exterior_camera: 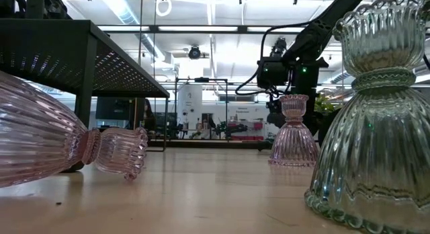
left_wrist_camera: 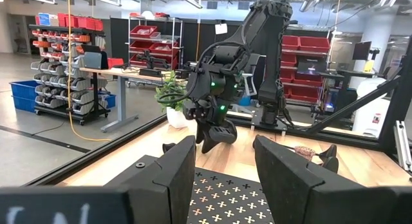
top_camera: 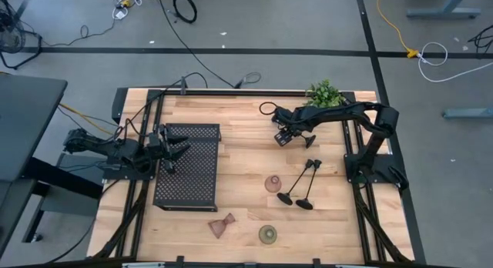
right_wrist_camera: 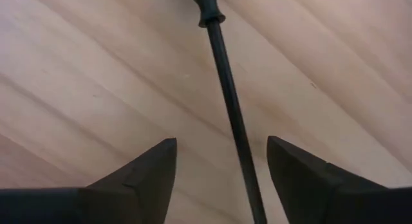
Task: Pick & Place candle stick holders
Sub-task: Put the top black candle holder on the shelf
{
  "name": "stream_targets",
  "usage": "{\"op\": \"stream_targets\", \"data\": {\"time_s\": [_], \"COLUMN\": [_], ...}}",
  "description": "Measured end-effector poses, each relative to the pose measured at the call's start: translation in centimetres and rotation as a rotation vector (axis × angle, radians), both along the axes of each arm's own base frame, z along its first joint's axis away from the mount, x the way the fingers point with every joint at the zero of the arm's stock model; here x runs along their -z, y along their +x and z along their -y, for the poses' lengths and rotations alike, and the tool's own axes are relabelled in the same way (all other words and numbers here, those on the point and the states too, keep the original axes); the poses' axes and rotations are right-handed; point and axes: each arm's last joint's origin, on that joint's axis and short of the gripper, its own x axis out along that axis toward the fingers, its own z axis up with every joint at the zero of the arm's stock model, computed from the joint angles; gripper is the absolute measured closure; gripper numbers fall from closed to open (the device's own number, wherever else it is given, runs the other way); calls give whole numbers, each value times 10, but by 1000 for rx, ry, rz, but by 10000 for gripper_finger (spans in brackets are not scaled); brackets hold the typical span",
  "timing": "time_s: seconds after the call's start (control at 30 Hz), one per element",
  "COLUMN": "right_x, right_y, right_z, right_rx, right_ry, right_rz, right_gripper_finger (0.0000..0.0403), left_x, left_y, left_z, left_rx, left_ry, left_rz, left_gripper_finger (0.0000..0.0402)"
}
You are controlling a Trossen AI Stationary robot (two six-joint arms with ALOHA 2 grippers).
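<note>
Toward the far right of the counter (top_camera: 246, 156), a thin black candlestick stem (right_wrist_camera: 232, 114) lies on the wood between the right gripper's (top_camera: 285, 136) fingers (right_wrist_camera: 138, 176); they stand apart on either side of it, not touching, nothing held. The right gripper sits low over the counter, just in front of the potted plant (top_camera: 323, 93).

Two more black stemmed holders (top_camera: 304, 183) lie tipped over side by side nearer the middle right, round bases toward the front edge. One pink glass holder (top_camera: 273, 183) stands upright just beside them. The olive-green glass holder (top_camera: 267, 234) stands upright near the front edge. The other pink glass holder (top_camera: 222, 225) lies on its side, well apart from the upright pink one.

Left gripper (top_camera: 171, 149) hovers over the black perforated tray (top_camera: 189, 187) at the left, fingers (left_wrist_camera: 170, 179) partly open and empty.
</note>
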Motion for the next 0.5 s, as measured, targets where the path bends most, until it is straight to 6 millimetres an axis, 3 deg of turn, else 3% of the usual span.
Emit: {"op": "stream_targets", "data": {"time_s": [0.23,0.5], "right_x": [1,1], "right_y": [0,-2], "right_z": [1,3], "right_rx": [4,4], "right_ry": [0,-4], "right_rz": [-2,-14], "right_gripper_finger": [244,373], "left_x": [0,0], "left_y": [0,0], "left_z": [0,0], "left_rx": [0,6], "left_ry": [0,1], "left_rz": [0,-1], "left_gripper_finger": [236,236]}}
